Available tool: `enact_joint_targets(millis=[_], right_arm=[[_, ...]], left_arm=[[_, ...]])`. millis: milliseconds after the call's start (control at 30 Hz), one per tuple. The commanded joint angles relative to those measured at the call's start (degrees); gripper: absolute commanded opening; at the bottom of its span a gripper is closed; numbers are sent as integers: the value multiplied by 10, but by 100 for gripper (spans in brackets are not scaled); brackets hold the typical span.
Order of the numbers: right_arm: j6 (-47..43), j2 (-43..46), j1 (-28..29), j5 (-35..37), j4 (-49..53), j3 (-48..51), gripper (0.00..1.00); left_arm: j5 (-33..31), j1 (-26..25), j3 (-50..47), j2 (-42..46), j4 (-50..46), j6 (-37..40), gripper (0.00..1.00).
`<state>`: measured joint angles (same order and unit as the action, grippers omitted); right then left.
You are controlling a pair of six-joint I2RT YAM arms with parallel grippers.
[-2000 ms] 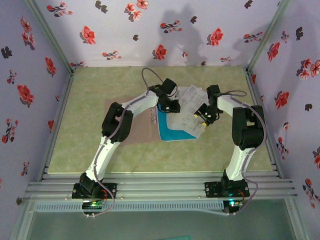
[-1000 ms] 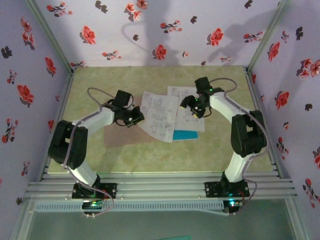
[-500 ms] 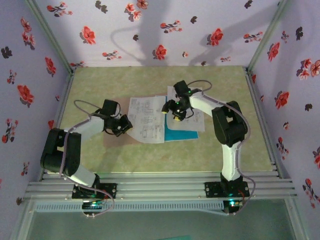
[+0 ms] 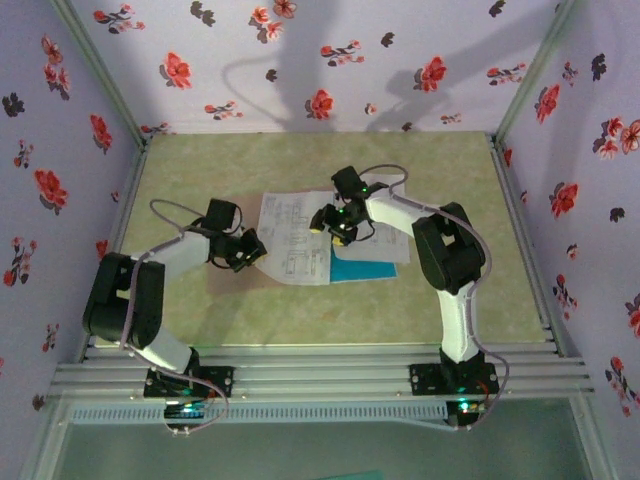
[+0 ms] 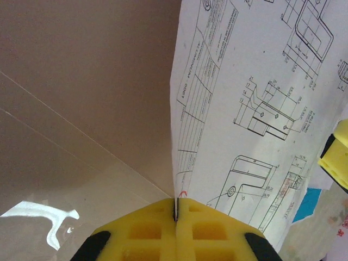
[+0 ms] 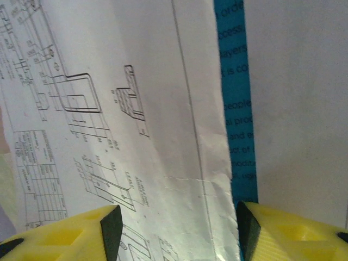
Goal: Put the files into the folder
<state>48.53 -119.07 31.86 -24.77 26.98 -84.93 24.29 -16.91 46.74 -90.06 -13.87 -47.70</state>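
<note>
Your left tool (image 5: 175,216) is pinching the printed sheet (image 5: 244,109) to lay it on the folder (image 5: 81,81). Your right tool (image 6: 176,225) is hovering open near the folder.

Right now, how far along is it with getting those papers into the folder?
Nothing looks tucked in yet. The left gripper pinches the edge of one printed sheet, which lies partly over the brown folder. The right gripper is open above the right edge of the same sheet. The other papers and the blue sheet are left.

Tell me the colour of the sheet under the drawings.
The sheet is cyan-blue; top external view shows it best.
</note>
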Motion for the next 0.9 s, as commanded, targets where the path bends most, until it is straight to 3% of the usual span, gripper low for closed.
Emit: enact_joint_targets(millis=[0, 333, 867], right_arm=[[22, -2, 2, -19, -23, -4, 57], [67, 52, 7, -60, -109, 48, 48], [32, 55, 36, -46, -96, 88, 43]], left_arm=[[11, 3, -9, -8, 6, 14, 0], [10, 3, -9, -20, 13, 12, 0], [10, 4, -9, -25, 13, 13, 0]])
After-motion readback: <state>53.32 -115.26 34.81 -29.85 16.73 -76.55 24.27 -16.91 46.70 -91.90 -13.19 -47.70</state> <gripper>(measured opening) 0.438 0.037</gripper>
